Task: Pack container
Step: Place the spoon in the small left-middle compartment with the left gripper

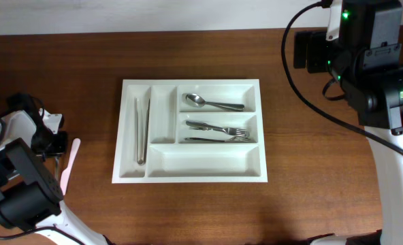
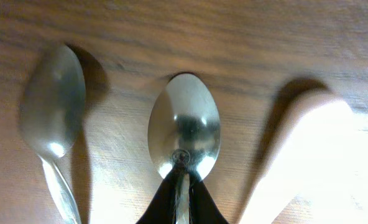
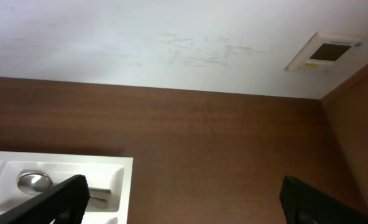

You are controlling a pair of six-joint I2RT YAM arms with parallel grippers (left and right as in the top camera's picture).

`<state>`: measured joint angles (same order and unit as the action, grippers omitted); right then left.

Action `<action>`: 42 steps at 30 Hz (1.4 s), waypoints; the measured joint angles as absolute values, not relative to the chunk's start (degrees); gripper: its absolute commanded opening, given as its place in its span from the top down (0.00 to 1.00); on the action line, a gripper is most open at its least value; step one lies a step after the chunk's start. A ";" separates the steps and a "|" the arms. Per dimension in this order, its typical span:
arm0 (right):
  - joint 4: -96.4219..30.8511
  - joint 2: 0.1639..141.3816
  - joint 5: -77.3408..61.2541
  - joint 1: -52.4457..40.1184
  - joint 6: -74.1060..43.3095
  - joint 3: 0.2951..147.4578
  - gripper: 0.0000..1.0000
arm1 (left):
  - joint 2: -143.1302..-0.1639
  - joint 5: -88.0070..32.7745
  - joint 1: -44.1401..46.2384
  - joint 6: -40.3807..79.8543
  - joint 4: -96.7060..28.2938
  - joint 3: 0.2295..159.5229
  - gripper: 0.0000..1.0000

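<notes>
A: Biggest first. Desk point(image 1: 324, 197), dark wood. The container point(image 1: 205, 160) lies flat at its centre: white, five compartments. The wide one at 6 o'clock is bare, and so is the inner narrow one.

B: Arms?

A: Left arm point(image 1: 21, 184) is at 8 o'clock of the container, right arm point(image 1: 372, 61) at 2 o'clock. Right fingers point(image 3: 59, 199) are spread wide with nothing between them, raised above the desk. Parked clear, I'd judge, so the left can work.

B: Contents?

A: Sorted by kind. Two long slim pieces point(image 1: 141, 129) in the 9 o'clock slot, knives perhaps; too small to tell. Forks point(image 1: 218, 129) at 3 o'clock. Two stacked tray spoons point(image 1: 208, 103) at 1 o'clock.

B: Left fingers?

A: Left fingers point(image 2: 162, 208) are narrow, pinched on the neck of the held spoon point(image 2: 184, 127), bowl toward 12 in the wrist view. A grip at the neck should stop the bowl swinging. I can't tell whether it is off the desk. A loose spoon point(image 2: 53, 118) lies at its 9 o'clock and a pale pink utensil point(image 2: 308, 155) at its 3, both apart from it.

B: Destination?

A: Probably beside the tray spoons, like with like.
</notes>
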<state>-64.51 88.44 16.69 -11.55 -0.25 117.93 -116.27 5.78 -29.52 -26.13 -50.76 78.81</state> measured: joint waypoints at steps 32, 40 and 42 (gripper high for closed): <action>-64.51 88.44 16.69 -11.55 -0.21 117.93 0.01 | -105.56 1.21 15.79 -12.34 -54.57 91.68 0.98; -64.49 88.44 16.69 -11.53 -0.23 117.93 0.01 | -113.16 0.54 15.75 0.47 -52.16 91.66 0.96; -64.49 88.44 16.69 -11.53 -0.25 117.93 0.01 | -113.84 0.14 15.75 1.34 -51.53 91.66 0.93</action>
